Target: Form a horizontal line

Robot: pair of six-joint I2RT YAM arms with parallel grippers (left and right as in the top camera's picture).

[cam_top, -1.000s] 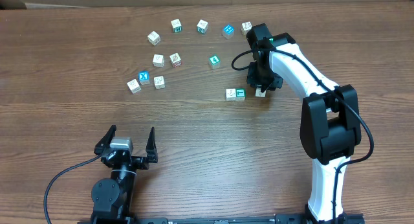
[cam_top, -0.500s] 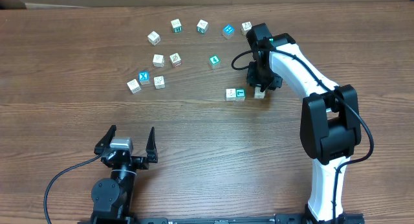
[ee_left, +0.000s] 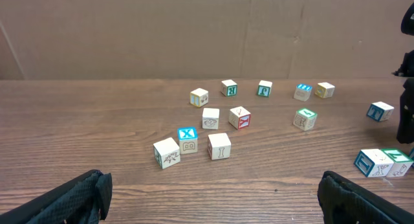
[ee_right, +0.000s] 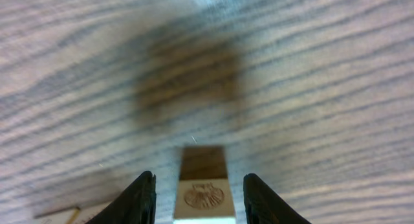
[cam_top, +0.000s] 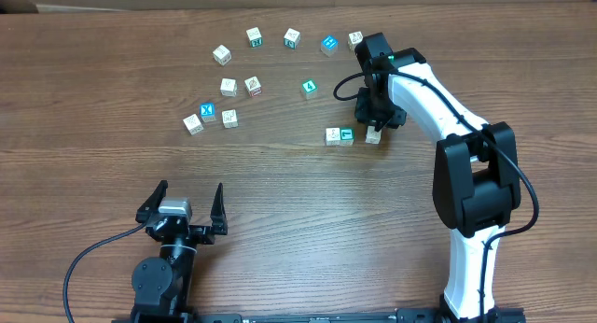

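The horizontal line is a short row of a whitish cube (cam_top: 333,135) touching a teal-green faced cube (cam_top: 347,134), also seen in the left wrist view at the right edge (ee_left: 381,163). Just right of it, a small gap away, lies a whitish cube (cam_top: 373,135) on the table. My right gripper (cam_top: 375,125) hangs over that cube. In the right wrist view the gripper (ee_right: 199,185) is open, and the cube (ee_right: 202,197) with its round stamped mark sits between the fingers with a gap on each side. My left gripper (cam_top: 183,203) is open near the front edge, holding nothing.
Several loose letter cubes lie scattered at the back: a trio with a blue X cube (cam_top: 208,111), a pair (cam_top: 241,85), an arc along the back (cam_top: 254,36), and a teal cube (cam_top: 309,88). The right arm (cam_top: 438,99) reaches in from the right.
The right gripper's fingers have spread apart and let go of the whitish cube, which now rests on the table beside the row. The left arm has not moved.
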